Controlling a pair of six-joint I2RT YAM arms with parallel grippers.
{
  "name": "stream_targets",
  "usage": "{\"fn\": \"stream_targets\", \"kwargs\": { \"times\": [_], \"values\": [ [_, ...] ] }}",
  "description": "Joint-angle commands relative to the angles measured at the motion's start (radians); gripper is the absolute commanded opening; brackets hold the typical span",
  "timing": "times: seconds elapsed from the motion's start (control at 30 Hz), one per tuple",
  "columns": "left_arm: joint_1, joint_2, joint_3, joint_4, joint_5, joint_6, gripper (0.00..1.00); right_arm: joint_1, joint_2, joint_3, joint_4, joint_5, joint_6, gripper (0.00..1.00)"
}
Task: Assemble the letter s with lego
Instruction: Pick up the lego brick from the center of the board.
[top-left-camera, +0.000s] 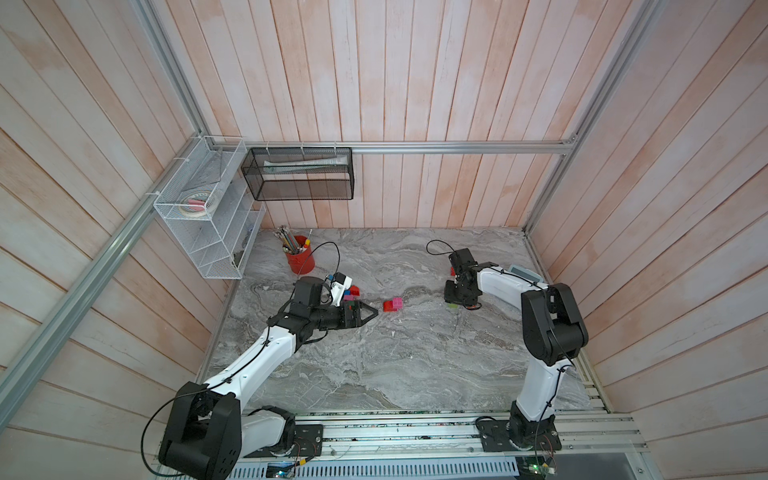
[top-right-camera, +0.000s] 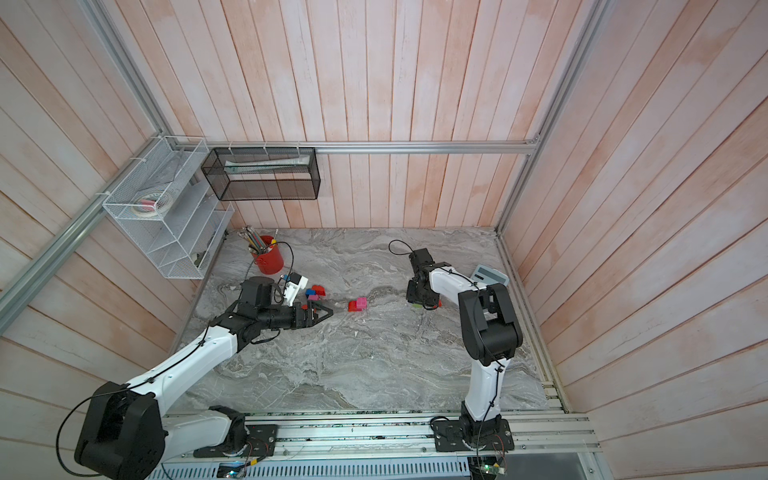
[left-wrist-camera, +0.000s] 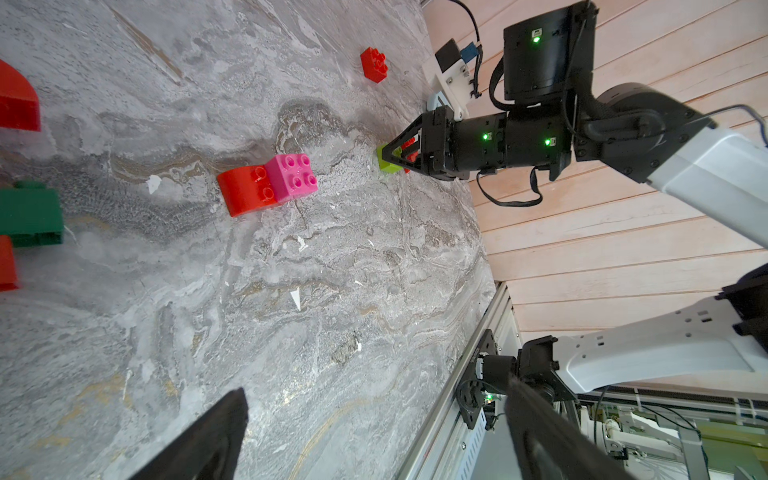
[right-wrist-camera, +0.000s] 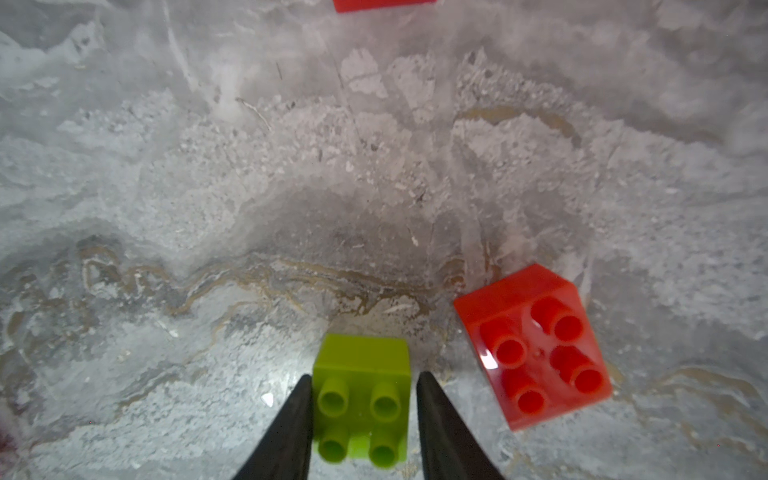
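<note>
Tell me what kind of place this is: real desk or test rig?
Probably a robot test cell dressed as a desk: left arm and right arm bolted to an aluminium rail, plank walls with a wire rack, a pencil cup on the marble-look tabletop.

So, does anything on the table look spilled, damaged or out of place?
Only small white flecks scattered over the marble tabletop, one near the joined red and pink bricks; chips or scraps, I can't tell which.

On the table (top-left-camera: 415, 365), brick pair (top-left-camera: 392, 304) lies right of brick cluster (top-left-camera: 352, 292) (cup (top-left-camera: 300, 262) behind).
</note>
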Motion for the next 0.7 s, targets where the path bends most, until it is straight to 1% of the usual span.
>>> {"fn": "stream_targets", "kwargs": {
  "times": [0.0, 0.17, 0.27, 0.67],
  "values": [
    [-0.003, 0.009, 0.009, -0.001, 0.01, 0.021, 1.0, -0.002, 0.023, 0.032, -0.019, 0.021, 0.002, 0.42],
    [-0.003, 0.014, 0.011, -0.005, 0.01, 0.029, 1.0, -0.002, 0.033, 0.037, -0.031, 0.038, 0.001, 0.37],
    [-0.003, 0.019, 0.022, -0.02, 0.008, 0.04, 1.0, -0.002, 0.037, 0.04, -0.038, 0.04, -0.003, 0.31],
    [-0.003, 0.028, 0.04, -0.051, 0.003, 0.065, 1.0, -0.002, 0.043, 0.05, -0.053, 0.045, -0.019, 0.28]
  ]
}}
